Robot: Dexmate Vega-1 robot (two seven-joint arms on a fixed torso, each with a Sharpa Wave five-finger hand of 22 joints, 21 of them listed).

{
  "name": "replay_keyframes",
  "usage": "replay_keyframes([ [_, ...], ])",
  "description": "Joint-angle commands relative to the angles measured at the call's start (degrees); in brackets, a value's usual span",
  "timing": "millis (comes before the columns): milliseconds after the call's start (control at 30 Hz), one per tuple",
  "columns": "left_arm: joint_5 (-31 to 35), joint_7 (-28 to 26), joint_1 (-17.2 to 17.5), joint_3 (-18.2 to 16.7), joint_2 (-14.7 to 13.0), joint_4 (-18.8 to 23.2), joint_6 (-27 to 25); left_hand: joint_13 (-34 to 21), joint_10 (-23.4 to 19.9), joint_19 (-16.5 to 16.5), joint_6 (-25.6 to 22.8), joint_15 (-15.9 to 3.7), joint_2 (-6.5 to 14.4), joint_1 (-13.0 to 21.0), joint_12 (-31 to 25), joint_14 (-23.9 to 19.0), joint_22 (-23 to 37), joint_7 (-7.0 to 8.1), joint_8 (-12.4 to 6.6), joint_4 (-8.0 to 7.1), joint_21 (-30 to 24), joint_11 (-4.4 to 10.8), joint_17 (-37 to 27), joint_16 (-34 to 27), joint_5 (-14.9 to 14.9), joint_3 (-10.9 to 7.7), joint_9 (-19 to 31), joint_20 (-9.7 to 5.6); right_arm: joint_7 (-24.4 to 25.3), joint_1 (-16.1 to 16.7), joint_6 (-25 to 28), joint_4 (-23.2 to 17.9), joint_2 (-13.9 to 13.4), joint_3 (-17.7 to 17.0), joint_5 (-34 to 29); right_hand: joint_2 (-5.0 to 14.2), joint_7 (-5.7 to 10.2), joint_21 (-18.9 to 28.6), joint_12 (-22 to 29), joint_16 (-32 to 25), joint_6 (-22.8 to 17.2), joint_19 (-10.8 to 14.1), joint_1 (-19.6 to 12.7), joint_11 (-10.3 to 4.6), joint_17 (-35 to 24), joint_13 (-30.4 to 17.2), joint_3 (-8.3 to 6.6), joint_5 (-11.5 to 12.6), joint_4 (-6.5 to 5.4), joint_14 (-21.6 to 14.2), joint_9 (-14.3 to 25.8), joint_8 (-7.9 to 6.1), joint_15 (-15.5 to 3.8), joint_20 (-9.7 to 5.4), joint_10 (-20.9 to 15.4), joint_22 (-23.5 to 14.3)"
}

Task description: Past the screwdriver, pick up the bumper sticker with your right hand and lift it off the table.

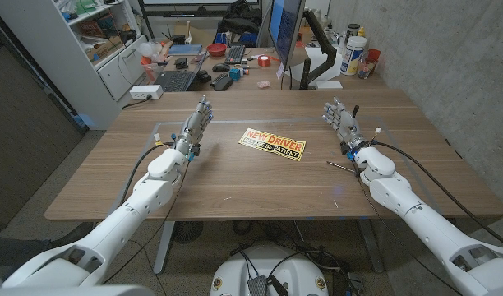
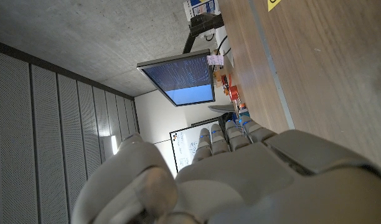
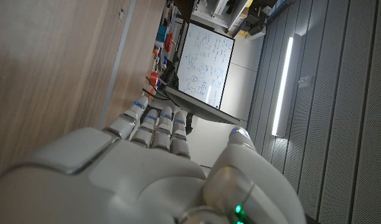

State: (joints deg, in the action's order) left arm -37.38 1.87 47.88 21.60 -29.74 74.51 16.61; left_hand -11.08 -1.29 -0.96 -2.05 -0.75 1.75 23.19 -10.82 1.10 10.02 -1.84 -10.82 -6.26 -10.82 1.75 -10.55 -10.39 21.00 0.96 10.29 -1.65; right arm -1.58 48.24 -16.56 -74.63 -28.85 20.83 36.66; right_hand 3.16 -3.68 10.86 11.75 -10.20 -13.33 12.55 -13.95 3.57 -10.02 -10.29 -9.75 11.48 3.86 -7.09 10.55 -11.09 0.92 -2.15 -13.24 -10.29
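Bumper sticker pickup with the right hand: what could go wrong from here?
1. The bumper sticker lies flat on the wooden table, so fingers may slide over it rather than get under an edge.
2. The thin screwdriver lies by the right hand, whose wrist could knock it when reaching across.
3. The left hand stands near the sticker's other end; overshooting might bump it.

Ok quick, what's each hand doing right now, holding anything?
Left hand: open, holding nothing, fingers extended over the table.
Right hand: open, holding nothing; the bumper sticker lies untouched on the table.
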Motion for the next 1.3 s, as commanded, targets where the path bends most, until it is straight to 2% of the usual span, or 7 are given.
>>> replay_keyframes([
  [33,-0.97,-1.09,-0.19,1.25,-1.11,0.64,0.49,-0.05,-0.34,-0.19,0.04,-0.42,0.1,0.53,-0.39,0.09,0.21,-0.49,-0.3,-0.36,-0.27,0.09,-0.09,-0.27,0.25,0.14,0.25,-4.64,-0.69,0.06,0.12,0.39,1.28,-1.31,-1.5,0.06,0.05,0.44,0.36,-0.47,-0.63,0.47,-0.69,-0.07,-0.14,-0.27,-0.39,0.38,-0.01,-0.45,0.19,-0.4,-0.06,-0.69,-0.54,-0.13],
  [700,-3.38,-1.94,-0.38,2.69,-3.2,2.32,1.0,0.06,-0.41,-0.25,-0.15,-0.48,0.26,0.65,-0.49,0.01,0.21,-0.47,-0.37,-0.31,-0.34,-0.02,-0.09,-0.35,0.21,0.34,0.25,-4.38,-1.61,0.1,-0.23,1.1,2.39,-2.16,-3.16,0.24,0.18,0.44,0.5,-0.47,-0.98,0.41,-1.03,-0.12,-0.14,-0.26,-0.5,0.33,0.21,-0.73,0.2,-0.43,-0.02,-0.66,-0.97,-0.13],
  [1300,-4.23,-2.61,-1.28,3.67,-5.02,3.19,1.33,0.13,-0.59,-0.19,-0.33,-0.41,0.49,0.8,-0.6,-0.09,0.21,-0.41,-0.42,-0.26,-0.43,0.19,-0.08,-0.4,0.17,0.53,0.26,-4.03,-0.72,-0.86,-2.4,1.26,2.12,-0.86,-8.07,0.68,0.91,0.38,0.72,-0.59,-1.59,0.16,-1.88,-0.4,-0.12,-0.26,-0.88,0.37,0.69,-1.45,0.22,-0.55,-0.58,-0.52,-1.68,-0.13],
])
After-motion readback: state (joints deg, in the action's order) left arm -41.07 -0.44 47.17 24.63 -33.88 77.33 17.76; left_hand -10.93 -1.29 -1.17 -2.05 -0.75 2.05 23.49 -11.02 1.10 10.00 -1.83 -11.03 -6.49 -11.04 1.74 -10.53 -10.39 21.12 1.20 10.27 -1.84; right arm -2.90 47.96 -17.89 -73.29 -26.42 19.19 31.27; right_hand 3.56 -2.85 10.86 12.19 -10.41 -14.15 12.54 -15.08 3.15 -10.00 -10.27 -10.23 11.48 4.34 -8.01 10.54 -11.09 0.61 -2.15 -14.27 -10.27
